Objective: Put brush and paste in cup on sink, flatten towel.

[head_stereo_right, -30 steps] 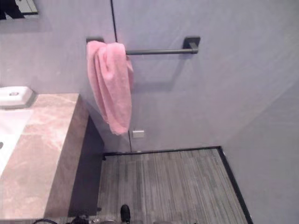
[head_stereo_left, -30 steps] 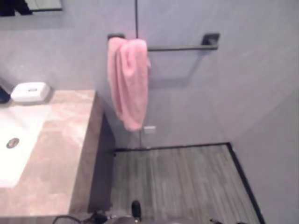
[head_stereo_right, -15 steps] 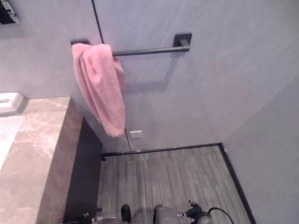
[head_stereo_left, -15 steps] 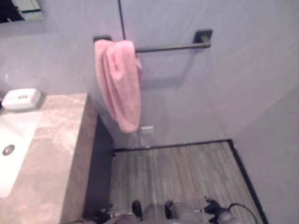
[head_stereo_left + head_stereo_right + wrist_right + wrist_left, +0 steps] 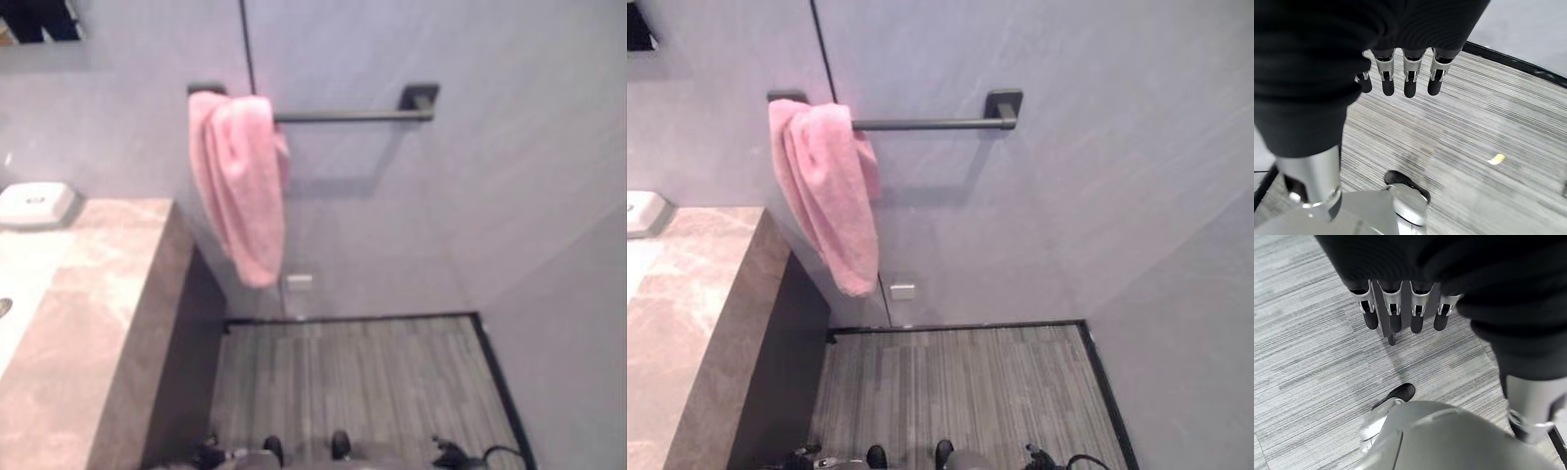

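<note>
Compared with a second earlier, the whole head view had shifted: the counter sat further left and less of the basin showed, so the camera moved, not the fixtures. Pink towel (image 5: 826,194) hung bunched over the left end of a dark wall rail (image 5: 931,123), draped in a narrow fold, not spread. Most of the rail was bare. A marble-look counter (image 5: 93,323) ran along the left edge, with a white soap dish (image 5: 34,204) at its back by the wall; the basin was cut off at the frame edge. Walls were grey; the floor (image 5: 950,392) was grey striped plank with a dark skirting line. A small white wall plate (image 5: 902,291) sat below the towel.

Left hand (image 5: 1400,308) hung over the floor, fingers straight, grasping nothing. Right hand (image 5: 1405,73) likewise, relaxed and empty. A small yellowish scrap (image 5: 1496,158) lay on the floor; could not identify it.
</note>
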Controlling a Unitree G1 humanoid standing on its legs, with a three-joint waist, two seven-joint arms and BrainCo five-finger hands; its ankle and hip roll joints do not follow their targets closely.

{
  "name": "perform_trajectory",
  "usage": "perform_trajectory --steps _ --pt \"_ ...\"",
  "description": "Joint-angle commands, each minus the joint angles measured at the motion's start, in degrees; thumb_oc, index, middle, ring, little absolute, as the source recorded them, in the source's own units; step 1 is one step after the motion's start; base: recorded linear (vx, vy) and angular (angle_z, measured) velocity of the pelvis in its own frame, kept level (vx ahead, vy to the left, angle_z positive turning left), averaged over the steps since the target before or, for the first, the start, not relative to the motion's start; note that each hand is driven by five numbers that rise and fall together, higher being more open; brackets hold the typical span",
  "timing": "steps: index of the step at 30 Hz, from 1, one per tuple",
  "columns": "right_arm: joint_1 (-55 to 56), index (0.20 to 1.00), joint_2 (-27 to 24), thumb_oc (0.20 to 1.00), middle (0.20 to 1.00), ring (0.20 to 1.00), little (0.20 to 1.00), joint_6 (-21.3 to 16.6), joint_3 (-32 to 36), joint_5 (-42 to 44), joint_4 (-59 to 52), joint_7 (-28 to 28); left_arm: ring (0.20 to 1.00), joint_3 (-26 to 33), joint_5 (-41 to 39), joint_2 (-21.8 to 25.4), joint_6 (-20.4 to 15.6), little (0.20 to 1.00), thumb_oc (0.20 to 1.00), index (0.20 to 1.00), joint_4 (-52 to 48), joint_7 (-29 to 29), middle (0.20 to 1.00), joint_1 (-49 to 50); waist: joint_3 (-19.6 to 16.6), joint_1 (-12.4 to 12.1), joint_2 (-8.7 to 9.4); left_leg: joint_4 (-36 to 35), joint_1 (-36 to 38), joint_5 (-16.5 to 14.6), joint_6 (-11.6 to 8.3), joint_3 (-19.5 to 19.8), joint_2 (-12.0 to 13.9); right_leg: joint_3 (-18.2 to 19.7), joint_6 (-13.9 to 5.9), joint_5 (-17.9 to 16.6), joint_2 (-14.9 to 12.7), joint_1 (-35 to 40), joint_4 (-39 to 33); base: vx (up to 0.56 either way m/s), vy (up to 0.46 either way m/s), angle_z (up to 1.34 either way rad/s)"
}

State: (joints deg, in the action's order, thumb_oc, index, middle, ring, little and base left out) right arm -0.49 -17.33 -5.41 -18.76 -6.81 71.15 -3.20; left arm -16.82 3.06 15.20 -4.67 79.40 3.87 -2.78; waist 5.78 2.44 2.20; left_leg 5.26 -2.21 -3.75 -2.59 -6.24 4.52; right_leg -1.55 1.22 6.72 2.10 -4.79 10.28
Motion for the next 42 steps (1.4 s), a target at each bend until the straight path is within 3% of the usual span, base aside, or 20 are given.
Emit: perform_trajectory --steps 1,3,4,5,8,11,19,25,30,33,34,35,37,39,40,42 --pt "-0.7 1.000 -1.9 1.000 1.000 1.000 1.000 -1.3 -2.3 0.7 -1.1 -1.2 1.000 1.0 -1.3 3.1 -1.0 1.000 1.000 1.000 -0.8 1.5 1.000 -3.0 1.4 1.2 3.25 1.2 1.8 0.3 -0.24 3.6 2.0 2.5 -3.55 -0.2 -1.0 -1.1 1.0 0.08 -0.548 0.15" --pt "-0.4 1.000 -2.4 1.000 1.000 1.000 1.000 -1.3 -1.7 1.3 -0.5 -1.6 1.000 0.6 -1.3 3.0 -1.1 1.000 1.000 1.000 -1.1 2.2 1.000 -4.0 1.7 2.3 3.43 2.1 0.9 1.6 -0.10 0.0 3.1 1.0 -2.75 0.0 -0.9 -0.3 0.7 0.06 -0.541 0.44" --pt "-0.4 1.000 -2.9 1.000 1.000 1.000 1.000 -1.1 -1.2 1.6 -0.4 -1.9 1.000 0.8 -1.7 2.7 -1.0 1.000 1.000 1.000 -1.2 2.3 1.000 -4.1 1.5 3.1 3.29 2.3 0.4 1.2 0.35 -4.0 3.5 0.2 -2.71 0.0 -1.1 0.1 0.1 0.03 -0.345 0.63" --pt "-0.4 1.000 -3.2 1.000 1.000 1.000 1.000 -0.9 -0.8 1.8 0.1 -2.0 1.000 1.0 -2.3 2.4 -0.9 1.000 1.000 1.000 -1.5 2.4 1.000 -4.4 1.6 3.1 3.02 3.5 -0.4 0.7 0.43 -4.9 2.6 -0.2 -2.46 -0.2 -1.1 0.5 -0.4 0.03 -0.267 0.63" --pt "-0.6 1.000 -3.8 1.000 1.000 1.000 1.000 -0.8 -0.4 1.6 2.2 -2.2 1.000 0.7 -1.9 1.9 -1.3 1.000 1.000 1.000 -1.5 2.3 1.000 -4.0 1.3 2.9 2.14 3.6 -1.8 -0.6 0.55 -1.3 -1.5 0.3 -3.09 -0.8 -0.6 1.4 -2.1 0.05 -0.163 0.24" --pt "-0.2 1.000 -4.0 1.000 1.000 1.000 1.000 -0.6 0.4 1.6 3.6 -2.2 1.000 0.2 -1.7 1.0 -1.5 1.000 1.000 1.000 -1.4 2.2 1.000 -3.7 0.9 3.0 1.09 0.3 -2.4 0.6 1.02 0.6 -4.0 1.0 -3.20 -1.3 -0.1 2.2 -3.8 0.06 -0.072 0.00" --pt "-0.2 1.000 -3.1 1.000 1.000 1.000 1.000 -0.5 0.8 1.6 3.8 -2.0 1.000 -0.6 -0.9 0.5 -1.5 1.000 1.000 1.000 -1.0 1.8 1.000 -3.0 1.1 3.5 -0.51 -4.4 -2.0 3.2 1.48 1.5 -5.5 2.2 -3.27 -0.9 0.3 3.1 -3.8 0.09 0.045 -0.09" --pt "-0.7 1.000 -2.2 1.000 1.000 1.000 1.000 -0.2 1.1 1.1 4.4 -1.3 1.000 -0.7 0.2 0.2 -1.7 1.000 1.000 1.000 -0.7 1.3 1.000 -1.8 0.9 2.6 -1.08 -1.5 -1.5 -0.7 3.76 1.4 -7.1 4.5 -5.06 -0.1 -1.1 4.2 -2.3 0.16 0.228 -0.21" --pt "-2.2 1.000 -1.0 1.000 1.000 1.000 1.000 -0.2 1.4 1.7 3.2 -1.3 1.000 -1.4 1.5 1.0 -1.6 1.000 1.000 1.000 -1.3 1.1 1.000 -1.9 1.2 2.1 -1.57 0.1 -1.0 -3.4 5.62 -0.5 -8.0 6.0 -7.45 -0.7 -2.5 1.9 3.9 0.12 0.271 -0.27" --pt "-2.7 1.000 -0.3 1.000 1.000 1.000 1.000 -0.3 1.3 2.3 2.3 -1.2 1.000 -1.3 1.6 1.6 -1.4 1.000 1.000 1.000 -1.3 1.0 1.000 -2.0 2.0 2.2 -1.12 0.2 0.4 -4.3 6.63 -1.5 -8.5 5.3 -9.13 -4.7 -3.4 -2.3 12.8 0.07 0.253 -0.22" --pt "-2.9 1.000 -0.2 1.000 1.000 1.000 1.000 -0.7 1.2 3.0 1.3 -1.4 1.000 -1.2 1.6 2.0 -1.3 1.000 1.000 1.000 -1.6 0.9 1.000 -1.9 3.0 2.6 -0.99 -0.2 1.7 -4.5 7.26 -1.4 -8.9 4.7 -9.20 -6.9 -3.3 -5.2 18.9 0.07 0.283 -0.27" --pt "-2.9 1.000 -0.1 1.000 1.000 1.000 1.000 -0.9 1.2 3.3 0.4 -1.4 1.000 -1.3 1.7 2.1 -1.3 1.000 1.000 1.000 -1.7 1.0 1.000 -1.9 3.5 2.9 -0.92 -0.5 2.3 -4.7 7.54 -1.7 -9.1 3.9 -9.06 -7.0 -3.2 -6.6 21.4 0.06 0.209 -0.23" --pt "-2.7 1.000 -0.1 1.000 1.000 1.000 1.000 -1.0 1.2 3.4 0.3 -1.4 1.000 -1.5 1.9 2.0 -1.2 1.000 1.000 1.000 -1.7 0.8 1.000 -1.7 3.7 2.9 -0.97 -0.7 2.9 -4.9 7.66 -1.7 -9.3 3.5 -9.00 -6.7 -3.1 -7.1 22.3 0.07 0.109 -0.14" --pt "-2.1 1.000 0.1 1.000 1.000 1.000 1.000 -1.1 1.0 3.7 0.1 -1.2 1.000 -2.1 2.3 2.2 -1.2 1.000 1.000 1.000 -1.7 0.6 1.000 -2.0 3.6 3.6 -0.90 -0.9 3.8 -4.9 7.47 -1.0 -9.8 5.5 -8.40 -5.1 -0.5 -8.1 20.2 0.13 0.102 -0.01" --pt "-1.9 1.000 0.2 1.000 1.000 1.000 1.000 -1.2 0.9 3.9 -0.1 -1.3 1.000 -2.2 2.2 2.2 -1.4 1.000 1.000 1.000 -1.5 0.8 1.000 -2.1 3.3 3.2 -1.09 -0.8 3.8 -4.9 7.22 -1.2 -9.7 4.9 -7.57 -4.2 -0.7 -7.7 13.2 0.11 0.051 0.11" --pt "-1.9 1.000 0.2 1.000 1.000 1.000 1.000 -1.2 0.7 3.8 -0.1 -1.3 1.000 -2.2 2.0 2.1 -1.5 1.000 1.000 1.000 -1.4 0.7 1.000 -2.2 3.5 3.1 -1.35 -0.5 3.7 -4.9 7.10 -1.0 -9.4 4.8 -7.44 -4.6 -0.8 -8.0 10.6 0.08 0.000 0.08"
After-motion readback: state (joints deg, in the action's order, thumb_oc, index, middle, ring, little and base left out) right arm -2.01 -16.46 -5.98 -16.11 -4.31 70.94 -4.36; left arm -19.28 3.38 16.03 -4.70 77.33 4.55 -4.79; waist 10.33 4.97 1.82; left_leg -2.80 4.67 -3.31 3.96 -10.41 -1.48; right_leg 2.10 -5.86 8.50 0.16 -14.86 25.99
